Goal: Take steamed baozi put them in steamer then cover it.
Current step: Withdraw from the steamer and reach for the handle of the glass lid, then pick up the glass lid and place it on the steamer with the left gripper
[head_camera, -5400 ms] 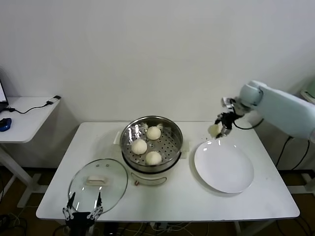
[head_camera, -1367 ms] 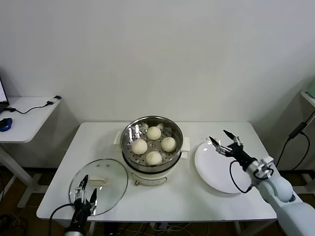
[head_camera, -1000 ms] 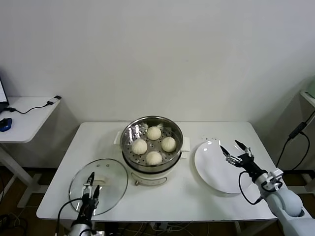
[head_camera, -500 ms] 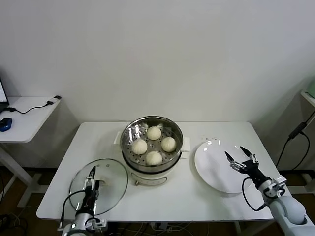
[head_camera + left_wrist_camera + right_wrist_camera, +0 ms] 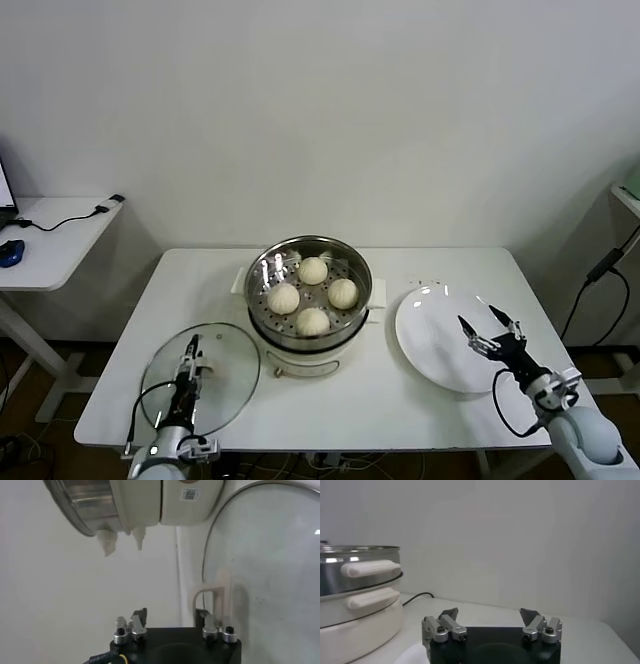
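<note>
The steamer (image 5: 309,292), a shiny steel pot on a white base, stands mid-table with several cream-white steamed baozi (image 5: 313,270) on its perforated tray. Its clear glass lid (image 5: 228,372) lies flat at the front left. My left gripper (image 5: 190,350) hovers low over the lid. In the left wrist view its fingers (image 5: 142,615) stand apart, with the lid's white handle (image 5: 214,596) between them, close to one fingertip. The steamer's base (image 5: 190,500) shows beyond. My right gripper (image 5: 491,329) is open and empty over the white plate (image 5: 430,335).
A thin curved outline marks the front panel of the steamer's white base. A side desk (image 5: 50,235) with a mouse and cable stands at the far left. In the right wrist view the steamer's side handle (image 5: 370,568) is off to one side.
My left gripper has crept forward over the lid toward its handle and its fingers have narrowed. My right gripper has drawn well back from the far side of the plate toward the table's near right, now fully open.
</note>
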Robot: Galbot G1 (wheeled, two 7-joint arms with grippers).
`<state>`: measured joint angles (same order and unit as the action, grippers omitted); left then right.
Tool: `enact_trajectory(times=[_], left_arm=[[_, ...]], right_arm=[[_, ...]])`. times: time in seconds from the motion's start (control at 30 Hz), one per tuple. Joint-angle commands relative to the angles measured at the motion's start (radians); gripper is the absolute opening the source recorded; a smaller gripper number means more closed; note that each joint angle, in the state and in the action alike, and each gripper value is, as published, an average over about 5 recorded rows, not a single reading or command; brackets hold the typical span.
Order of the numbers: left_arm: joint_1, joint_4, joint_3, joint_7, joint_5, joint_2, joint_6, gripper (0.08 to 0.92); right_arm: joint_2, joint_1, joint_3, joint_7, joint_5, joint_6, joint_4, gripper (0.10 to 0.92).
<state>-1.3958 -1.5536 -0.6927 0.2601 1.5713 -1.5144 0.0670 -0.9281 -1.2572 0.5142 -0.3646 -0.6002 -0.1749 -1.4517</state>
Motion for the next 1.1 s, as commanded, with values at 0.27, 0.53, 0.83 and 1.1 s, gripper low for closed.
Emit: enact_trajectory(times=[0.27, 0.53, 0.83, 1.1], left_arm=[[0.009, 0.004, 0.002, 0.017, 0.004, 0.004, 0.014, 0.360], [-0.050, -0.125, 0.001, 0.013, -0.088, 0.045, -0.024, 0.153], [-0.190, -0.396, -0.019, -0.069, -0.148, 0.135, -0.180, 0.144], [-0.227, -0.598, 0.012, -0.171, -0.192, 0.267, -0.358, 0.144]], right_arm=[[-0.013, -0.005, 0.013, -0.014, 0.023, -0.013, 0.026, 0.823], [-0.012, 0.001, 0.016, -0.019, 0.025, -0.016, 0.034, 0.823], [-0.009, 0.017, 0.012, -0.018, 0.028, -0.018, 0.045, 0.823], [-0.005, 0.039, -0.001, -0.015, 0.041, -0.020, 0.059, 0.823]])
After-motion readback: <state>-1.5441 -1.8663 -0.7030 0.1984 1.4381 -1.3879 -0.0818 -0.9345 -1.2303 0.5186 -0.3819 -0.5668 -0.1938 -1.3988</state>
